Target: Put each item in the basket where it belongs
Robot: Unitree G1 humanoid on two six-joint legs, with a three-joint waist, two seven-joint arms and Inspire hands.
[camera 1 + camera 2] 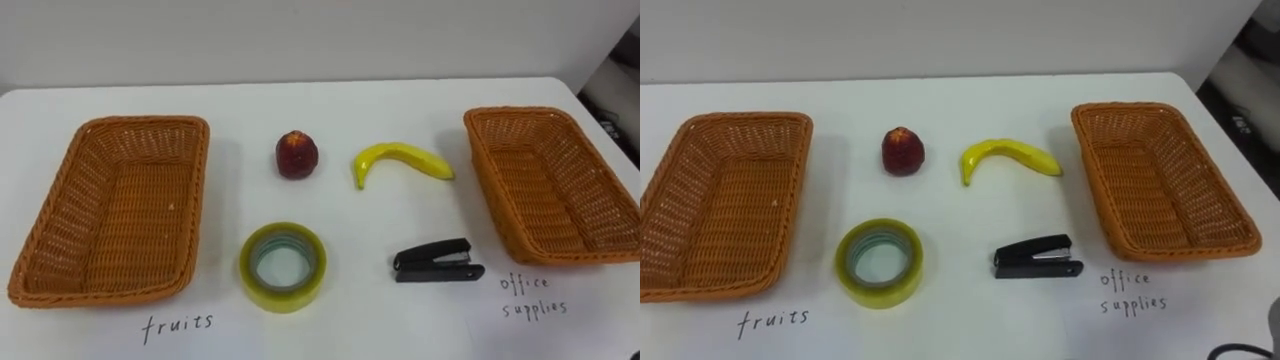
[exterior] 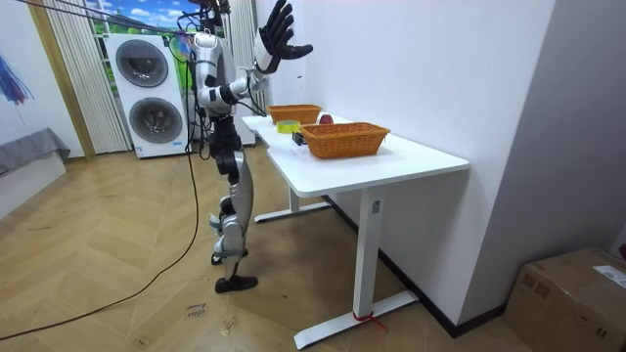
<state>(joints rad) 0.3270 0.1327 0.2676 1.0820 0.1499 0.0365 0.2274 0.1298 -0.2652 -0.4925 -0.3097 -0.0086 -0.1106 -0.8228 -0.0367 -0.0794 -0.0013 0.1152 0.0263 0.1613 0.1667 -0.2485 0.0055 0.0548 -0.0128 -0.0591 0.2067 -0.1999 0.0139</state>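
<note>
Apple (image 1: pixel 297 154), banana (image 1: pixel 400 158), tape roll (image 1: pixel 283 266), stapler (image 1: pixel 437 261) lie between left basket (image 1: pixel 140 123) and right basket (image 1: pixel 520 112).

Bare gaps separate apple (image 1: pixel 297 154), banana (image 1: pixel 400 159), tape roll (image 1: pixel 283 266) and stapler (image 1: pixel 437 260) between left basket (image 1: pixel 120 215) and right basket (image 1: pixel 555 190).

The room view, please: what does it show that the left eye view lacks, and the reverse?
Room view: the robot at the table's long side, right hand raised with fingers spread, and washing machines. Left eye view: the banana and the handwritten labels. Both: two wicker baskets, tape roll, stapler and red fruit on the white table.
</note>
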